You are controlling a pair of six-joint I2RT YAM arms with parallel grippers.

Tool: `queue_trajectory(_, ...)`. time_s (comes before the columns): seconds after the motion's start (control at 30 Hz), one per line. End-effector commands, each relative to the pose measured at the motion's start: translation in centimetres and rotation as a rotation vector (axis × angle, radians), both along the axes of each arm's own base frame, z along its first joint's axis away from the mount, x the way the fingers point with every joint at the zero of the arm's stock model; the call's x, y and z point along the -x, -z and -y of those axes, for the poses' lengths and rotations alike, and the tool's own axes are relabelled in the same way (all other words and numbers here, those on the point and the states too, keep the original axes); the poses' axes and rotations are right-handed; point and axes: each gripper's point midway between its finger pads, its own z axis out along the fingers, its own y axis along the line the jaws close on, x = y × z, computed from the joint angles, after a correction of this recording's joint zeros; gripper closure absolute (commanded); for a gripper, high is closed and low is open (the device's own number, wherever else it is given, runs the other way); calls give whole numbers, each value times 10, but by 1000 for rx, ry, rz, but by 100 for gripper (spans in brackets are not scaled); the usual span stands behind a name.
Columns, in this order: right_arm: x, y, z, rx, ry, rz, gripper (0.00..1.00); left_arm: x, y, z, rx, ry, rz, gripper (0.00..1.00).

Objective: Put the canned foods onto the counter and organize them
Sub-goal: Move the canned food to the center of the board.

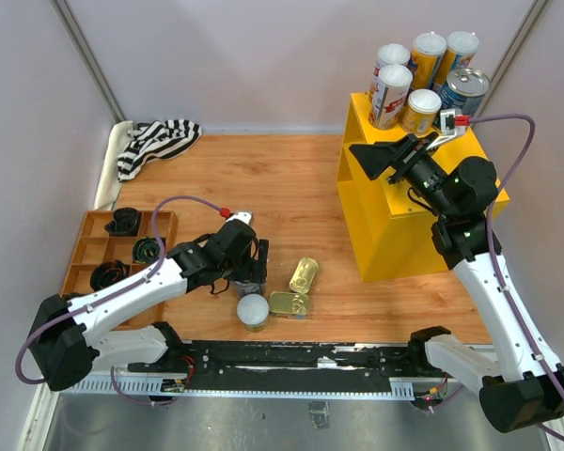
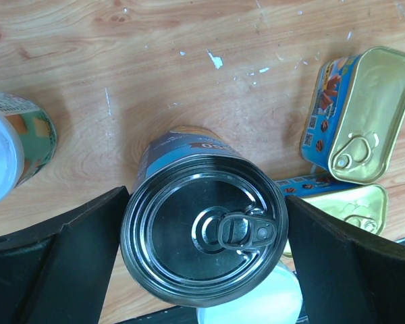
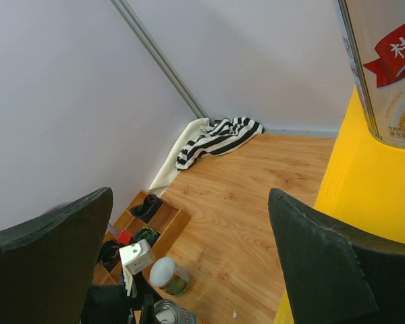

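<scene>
My left gripper [image 1: 247,278] is open around a blue silver-topped can [image 2: 206,233] that stands on the wooden table, one finger on each side. A white-lidded can [image 1: 253,310] and two flat gold tins [image 1: 304,275] [image 1: 289,303] lie close by; the tins also show in the left wrist view [image 2: 361,115] [image 2: 344,206]. The yellow counter [image 1: 404,216] stands at the right. On its top are several cans: a red-white tube [image 1: 390,94], an orange tube [image 1: 428,56], a short yellow can [image 1: 420,110] and a blue can [image 1: 464,91]. My right gripper [image 1: 381,160] is open and empty above the counter's left edge.
A brown compartment tray [image 1: 89,246] with small dark lumps sits at the left. A striped cloth [image 1: 155,141] lies in the far left corner. Walls close in the table on three sides. The red-white tube [image 3: 388,67] stands just behind my right gripper [image 3: 189,202].
</scene>
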Motion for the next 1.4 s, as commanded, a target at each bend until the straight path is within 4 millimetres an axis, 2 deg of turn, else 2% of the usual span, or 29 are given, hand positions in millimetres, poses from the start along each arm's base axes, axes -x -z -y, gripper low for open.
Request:
queue_trajectory(0.0, 7, -18, 6, 1, 26, 58, 2, 5, 6, 4, -55, 49, -21, 0)
queue_trajectory(0.07, 7, -17, 7, 1, 31, 57, 2, 3, 8, 4, -71, 47, -13, 5)
queue_trajectory(0.2, 6, -13, 9, 7, 47, 45, 2, -1, 11, 8, -89, 67, -12, 36)
queue_trajectory(0.27, 5, -12, 11, 12, 60, 41, 2, -3, 14, 10, -102, 77, -18, 45)
queue_trajectory(0.33, 4, -11, 13, 13, 70, 40, 2, -7, 18, 11, -120, 79, -16, 58)
queue_trajectory(0.37, 3, -11, 14, 13, 76, 40, 2, -10, 19, 12, -127, 78, -11, 60)
queue_trajectory(0.57, 1, -11, 16, 43, 96, 51, 2, -36, 7, 14, -181, 43, 73, 61)
queue_trajectory(0.7, -2, -6, 21, 101, 123, 59, 1, -55, -1, 34, -163, 58, 109, 61)
queue_trajectory(0.83, -2, -7, 23, 145, 132, 77, 1, -70, 8, 52, -159, 76, 121, 61)
queue_trajectory(1.07, 6, -16, 28, 183, 152, 116, 2, -99, -7, 64, -124, 64, 186, 60)
queue_trajectory(1.2, 9, -14, 29, 196, 153, 125, 2, -107, -12, 68, -120, 73, 199, 54)
queue_trajectory(1.37, 10, -14, 28, 190, 145, 145, 2, -105, -13, 74, -99, 93, 190, 28)
